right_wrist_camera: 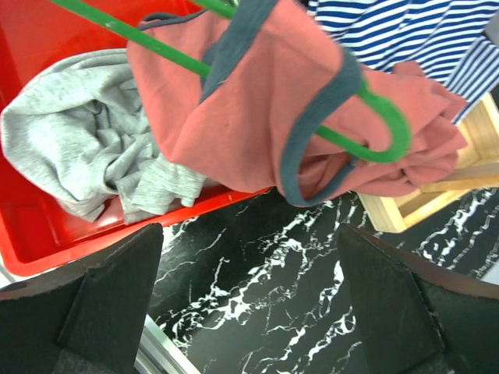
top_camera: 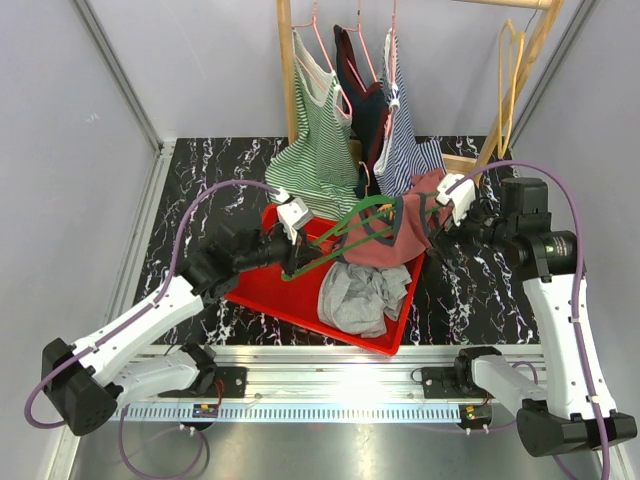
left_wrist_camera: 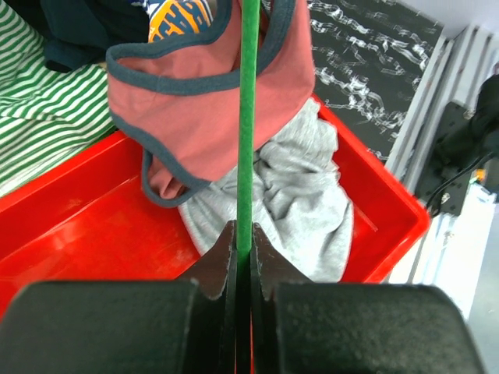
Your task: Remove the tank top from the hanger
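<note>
A pink tank top point(top_camera: 392, 240) with dark blue trim hangs on a green hanger point(top_camera: 340, 236) above the red tray point(top_camera: 275, 292). It also shows in the left wrist view point(left_wrist_camera: 218, 109) and the right wrist view point(right_wrist_camera: 242, 117). My left gripper point(top_camera: 297, 243) is shut on the hanger's lower bar point(left_wrist_camera: 247, 156). My right gripper point(top_camera: 440, 222) is open and empty, just right of the tank top; its fingers point(right_wrist_camera: 101, 304) frame bare table below the cloth. The hanger's end loop point(right_wrist_camera: 382, 132) pokes through the top's armhole.
A grey garment point(top_camera: 360, 295) lies crumpled in the tray. Behind it a wooden rack point(top_camera: 287, 70) holds a green-striped top point(top_camera: 320, 140), a dark top point(top_camera: 365, 110), a blue-striped top point(top_camera: 405, 140) and an empty yellow hanger point(top_camera: 512, 60). The rack's wooden base point(right_wrist_camera: 437, 195) is near my right gripper.
</note>
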Motion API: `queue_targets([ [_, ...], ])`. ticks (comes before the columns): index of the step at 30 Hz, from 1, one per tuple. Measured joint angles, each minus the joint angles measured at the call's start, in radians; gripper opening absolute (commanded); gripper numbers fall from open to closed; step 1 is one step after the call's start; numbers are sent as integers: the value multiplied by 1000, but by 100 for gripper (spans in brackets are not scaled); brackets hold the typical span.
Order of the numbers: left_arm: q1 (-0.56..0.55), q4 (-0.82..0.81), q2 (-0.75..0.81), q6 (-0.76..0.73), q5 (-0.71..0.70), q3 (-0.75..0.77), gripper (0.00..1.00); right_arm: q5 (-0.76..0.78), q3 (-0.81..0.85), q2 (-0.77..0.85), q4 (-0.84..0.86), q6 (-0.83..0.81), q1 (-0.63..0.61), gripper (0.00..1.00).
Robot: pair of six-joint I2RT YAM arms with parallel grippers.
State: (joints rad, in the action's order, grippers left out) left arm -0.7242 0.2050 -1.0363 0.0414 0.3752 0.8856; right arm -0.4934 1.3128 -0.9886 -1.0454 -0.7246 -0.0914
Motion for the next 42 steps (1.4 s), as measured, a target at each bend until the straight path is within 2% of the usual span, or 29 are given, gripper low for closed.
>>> queue_targets([
  [15,17,-126,-19,205,80,-19,0,-147,-25,-95,8,70,0,100],
  [21,18,-155,-22,248,106,-19,0,-121,-40,-130,134,191,0,99],
  [26,18,-159,-26,269,118,-19,0,-145,-40,-165,245,299,-6,92],
  [28,18,-164,-29,278,119,-19,0,-147,-43,-184,279,335,-19,87],
  [31,19,-172,-32,285,119,-19,0,-146,-46,-209,312,380,-49,61],
  [32,20,-173,-32,286,119,-19,0,-145,-46,-218,320,388,-56,44],
  [35,21,-174,-32,288,119,-19,0,-144,-46,-240,325,412,-63,19],
  [36,21,-174,-32,288,118,-19,0,-142,-46,-246,324,418,-64,0],
  [42,21,-151,-30,246,92,-19,0,-96,-35,-244,312,420,-65,0],
])
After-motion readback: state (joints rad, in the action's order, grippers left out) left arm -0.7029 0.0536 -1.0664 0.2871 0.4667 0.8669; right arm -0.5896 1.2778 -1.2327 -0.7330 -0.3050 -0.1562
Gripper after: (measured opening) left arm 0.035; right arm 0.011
